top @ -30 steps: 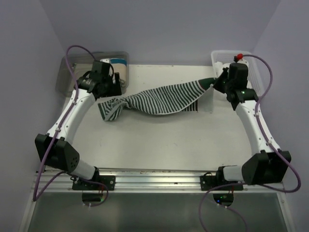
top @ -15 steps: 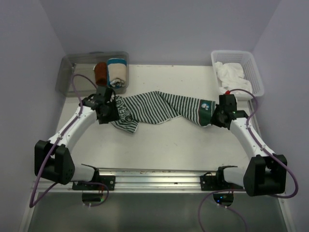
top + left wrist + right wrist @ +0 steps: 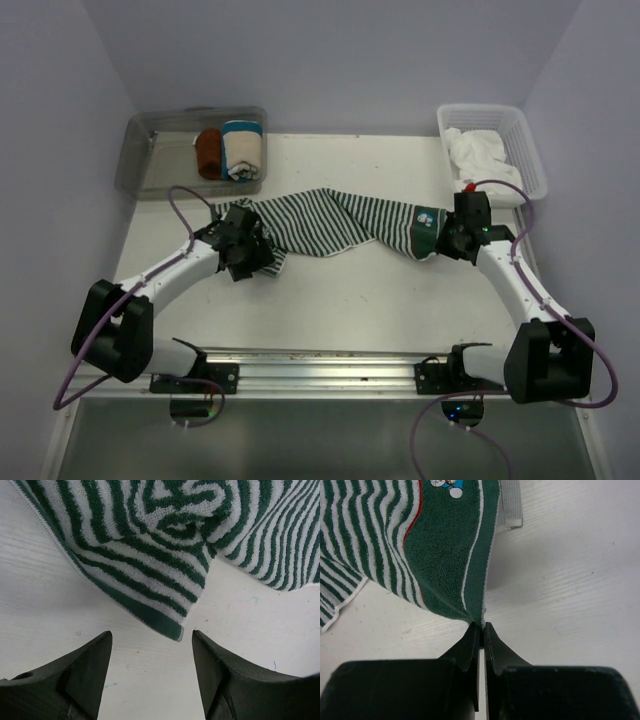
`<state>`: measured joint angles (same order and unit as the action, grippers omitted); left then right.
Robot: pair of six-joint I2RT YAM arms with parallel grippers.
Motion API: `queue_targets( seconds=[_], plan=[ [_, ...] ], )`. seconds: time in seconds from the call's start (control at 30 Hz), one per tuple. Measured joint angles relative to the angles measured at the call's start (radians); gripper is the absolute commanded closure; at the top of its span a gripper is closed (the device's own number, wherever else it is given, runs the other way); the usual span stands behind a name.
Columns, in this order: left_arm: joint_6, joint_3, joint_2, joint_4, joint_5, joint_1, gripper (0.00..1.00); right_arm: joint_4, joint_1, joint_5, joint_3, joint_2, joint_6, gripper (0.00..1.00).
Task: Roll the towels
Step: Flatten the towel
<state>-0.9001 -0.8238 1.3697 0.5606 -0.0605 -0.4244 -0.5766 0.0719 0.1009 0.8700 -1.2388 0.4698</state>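
The striped towel (image 3: 330, 222) lies stretched across the middle of the table (image 3: 340, 300), between the two grippers. The right gripper (image 3: 481, 626) is closed on the towel's right end, with the edge of the dark green hem pinched between its fingertips well above the tabletop. The left gripper (image 3: 151, 634) is open and holds nothing. The towel's near corner lies just ahead of the gap between its fingers and touches neither one. The white towel (image 3: 475, 150) sits crumpled in the basket (image 3: 528, 160) at the far right, well apart from both grippers.

From above, the left gripper's fingers are hidden under its own body, and the towel's bunched left end partly disappears beneath it. In the left wrist view the towel runs off the top and right edges. In the right wrist view it runs off the top and left. A small printed motif there is cut by the top edge and cannot be made out. The right arm's cable crosses the basket's near corner.

The left arm reaches from its base forward and toward the table's middle, with its forearm low. The right arm's elbow sits out at the right edge, and its forearm slants forward and inward to the towel's end.
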Motion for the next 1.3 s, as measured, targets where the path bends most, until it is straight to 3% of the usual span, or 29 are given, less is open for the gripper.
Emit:
queue_targets(
  seconds=[0.27,0.37,0.47,0.5,0.67,0.83,1.0,1.3],
  plan=[
    [-0.060,0.060,0.060,-0.115,0.016,0.000,0.37,0.000,0.000,-0.014,0.000,0.000,-0.003,1.00],
    [-0.069,0.071,0.066,-0.142,0.017,0.000,0.48,0.000,0.000,-0.014,0.000,0.000,-0.003,1.00],
    [-0.087,0.071,0.072,-0.172,0.017,0.000,0.81,0.001,0.000,-0.014,0.000,0.000,-0.003,1.00],
    [-0.089,0.071,0.074,-0.180,0.016,0.000,1.00,0.000,0.000,-0.014,0.000,0.002,-0.003,1.00],
    [-0.065,0.060,0.075,-0.170,0.012,0.007,1.00,0.001,0.000,-0.014,0.000,0.005,-0.002,1.00],
    [0.028,-0.004,-0.016,-0.074,0.019,0.094,1.00,-0.002,0.000,-0.013,0.002,0.016,-0.002,1.00],
    [0.158,-0.200,-0.141,0.054,0.024,0.227,1.00,-0.029,0.000,0.005,0.073,0.022,-0.003,1.00],
    [0.330,-0.493,-0.193,0.198,0.065,0.445,1.00,-0.063,-0.007,0.071,0.260,0.050,-0.018,1.00]
  ],
)
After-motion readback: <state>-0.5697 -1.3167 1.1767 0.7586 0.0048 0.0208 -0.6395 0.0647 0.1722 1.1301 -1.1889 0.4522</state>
